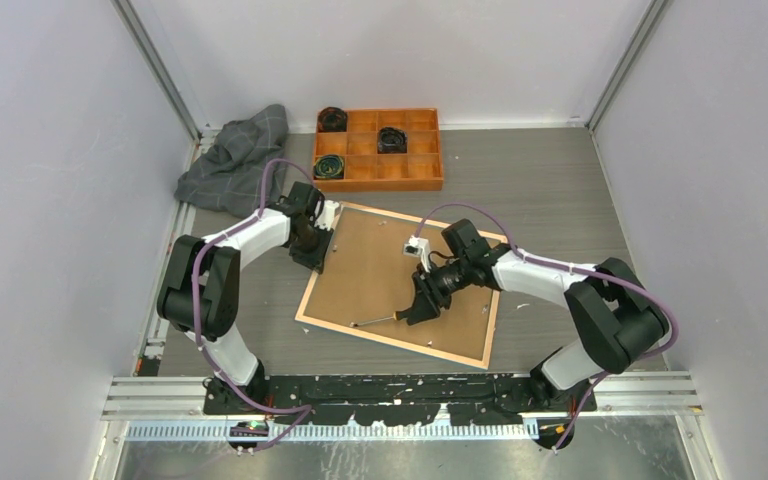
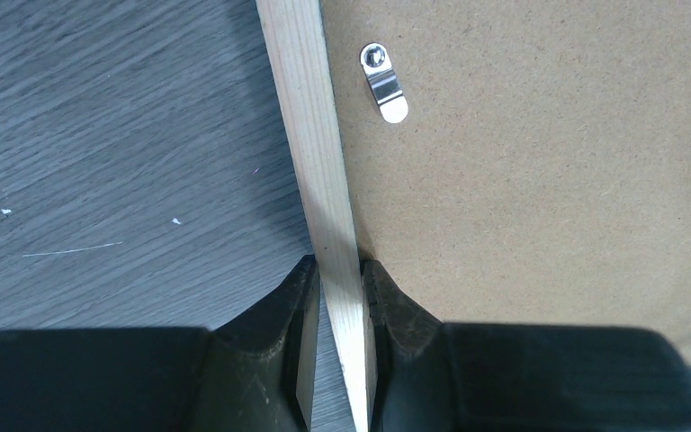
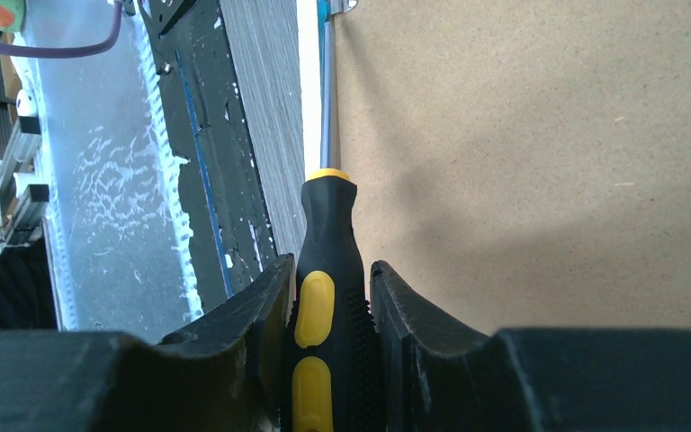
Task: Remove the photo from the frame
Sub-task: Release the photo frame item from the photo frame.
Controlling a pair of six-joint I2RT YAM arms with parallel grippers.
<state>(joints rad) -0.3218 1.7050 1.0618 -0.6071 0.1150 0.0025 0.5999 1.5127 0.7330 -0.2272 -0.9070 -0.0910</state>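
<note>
We're watching the frame [image 1: 392, 338] lying face down mid-tabletop [image 1: 560, 190], with the backing board [image 1: 380, 270] covering the hidden photo. At ten o'clock the left pincer [image 2: 337, 270] is clamping its wooden rim. The right pincer [image 3: 328, 270] is gripping a screwdriver [image 3: 324, 306] pointing toward eight o'clock. One clip [image 2: 384, 83] is overlapping the board, so we're judging it early.

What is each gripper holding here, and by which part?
Left gripper pinches the frame by its wooden rim; right gripper holds a screwdriver by its black-and-yellow handle.

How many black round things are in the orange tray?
3 black round things in the orange tray: far-left corner, near the middle, near-left corner. None seems hidden.
</note>
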